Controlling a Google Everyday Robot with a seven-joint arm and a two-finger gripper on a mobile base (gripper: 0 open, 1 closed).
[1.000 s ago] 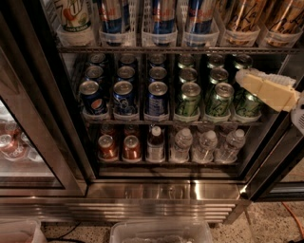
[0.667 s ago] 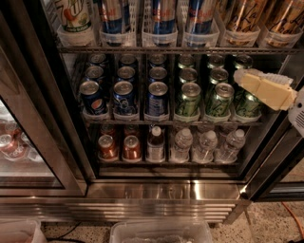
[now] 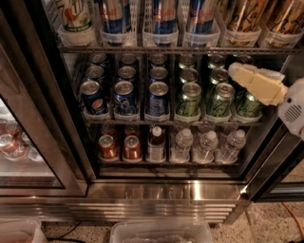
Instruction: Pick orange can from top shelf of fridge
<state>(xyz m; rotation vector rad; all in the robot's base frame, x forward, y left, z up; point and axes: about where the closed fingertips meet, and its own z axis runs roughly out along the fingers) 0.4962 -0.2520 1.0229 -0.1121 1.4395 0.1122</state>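
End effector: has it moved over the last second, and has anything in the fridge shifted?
The end effector has crept slightly to the left. It is at the right side of the fridge, in front of the green cans and below the top shelf. It has taken hold of nothing. The orange can and the other cans and bottles stayed put.

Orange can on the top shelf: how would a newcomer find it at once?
In the fridge, look at the top shelf, along the upper edge of the view. The orange can stands in a clear tray just right of the blue-silver cans, above the tool at the green cans; its copper-gold, dark-streaked body sets it apart.
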